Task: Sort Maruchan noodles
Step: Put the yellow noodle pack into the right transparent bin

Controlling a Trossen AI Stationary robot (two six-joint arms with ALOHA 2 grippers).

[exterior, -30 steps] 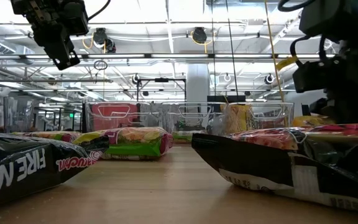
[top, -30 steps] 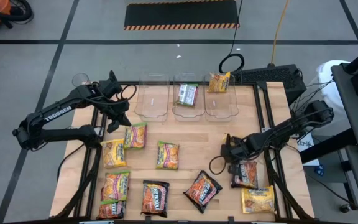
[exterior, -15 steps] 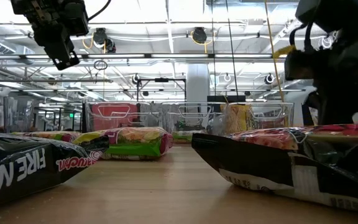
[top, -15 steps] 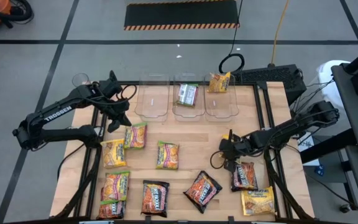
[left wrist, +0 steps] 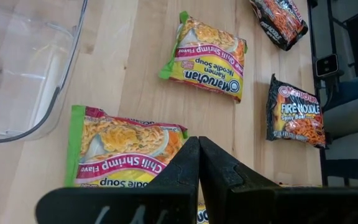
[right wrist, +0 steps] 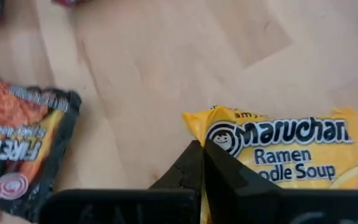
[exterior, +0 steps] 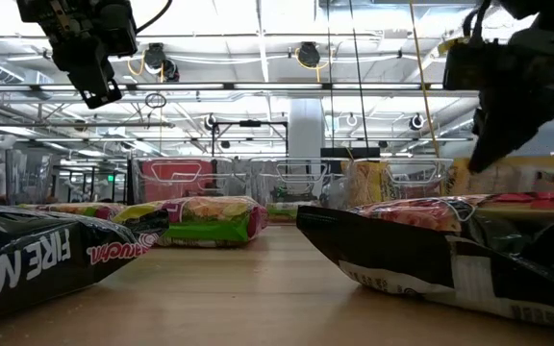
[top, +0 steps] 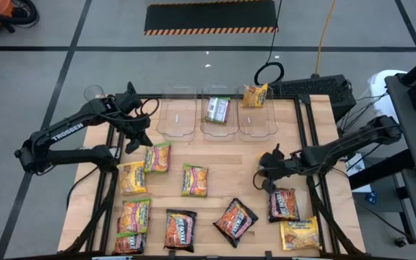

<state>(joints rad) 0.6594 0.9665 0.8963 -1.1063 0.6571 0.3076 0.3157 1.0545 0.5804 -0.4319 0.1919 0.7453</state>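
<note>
1. The left arm reaches in from the bench's (top: 230, 155) left edge, its left hand (top: 136, 141) raised beside the leftmost of the bins (top: 176, 114), fingers pressed together, holding nothing.
2. Below it lie green packets (top: 157, 156); further packets, yellow-orange, green and dark, are spread over the bench's near half. One green packet lies in the middle bin and one yellow in the right bin.
3. The right arm stretches in from the right edge, its right hand (top: 264, 167) lifted above the bench.
4. That hand's fingers are shut, holding nothing.
5. A dark packet (top: 284, 203) lies just near of it.
</note>
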